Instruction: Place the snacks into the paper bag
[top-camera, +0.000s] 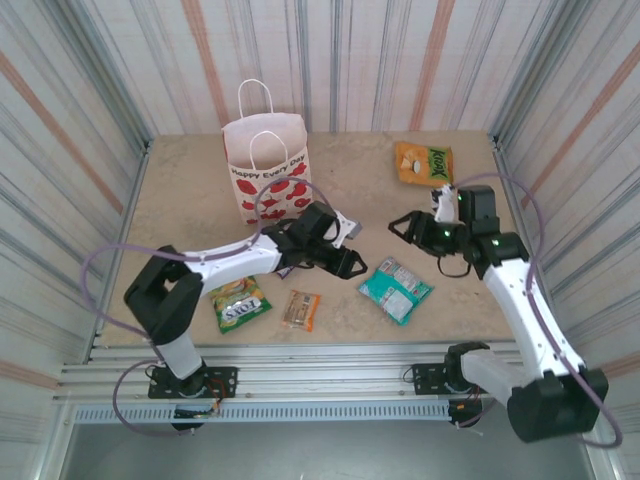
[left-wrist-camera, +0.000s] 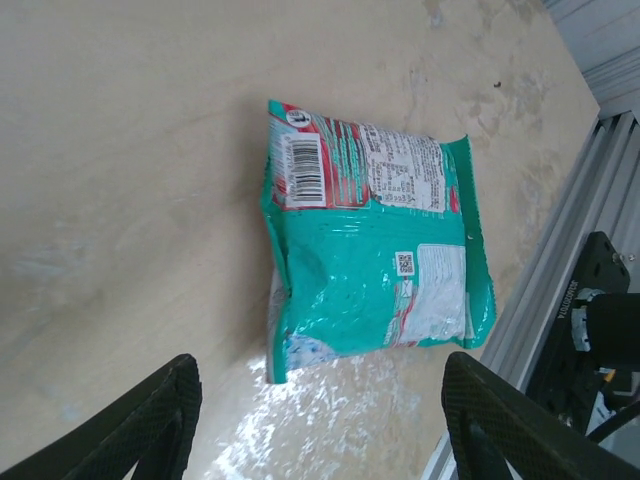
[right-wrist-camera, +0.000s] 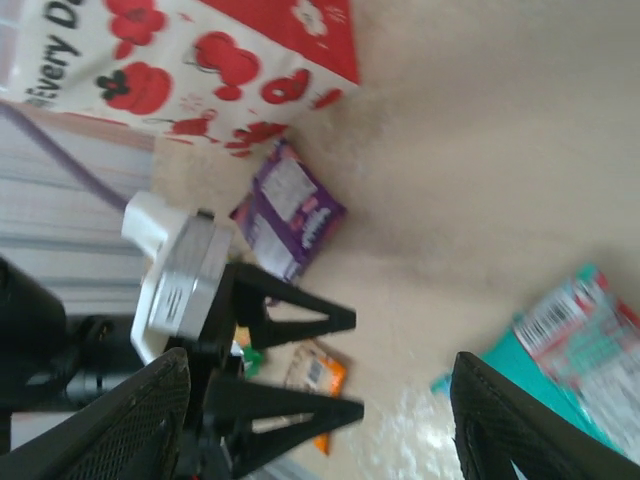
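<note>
Left claw (left-wrist-camera: 320, 375) is spread wide with nothing in it. From its wrist cam the two fingers frame the teal packet (left-wrist-camera: 375, 250), which is lying flat on the worktop (left-wrist-camera: 120, 150) with the barcode side up, and they're not touching it. Right claw (right-wrist-camera: 320, 385) is wide open and empty too, hanging over bare worktop and facing the left one. The bag (top-camera: 265, 170) stands upright at the back left, handles up. The purple packet (right-wrist-camera: 290, 215) lies just in front of the bag, right by the left arm. The green packet (top-camera: 238, 303) and the bar (top-camera: 300, 310) sit side by side near the front edge. The orange packet (top-camera: 423, 162) is at the back right, well apart from the bag.
</note>
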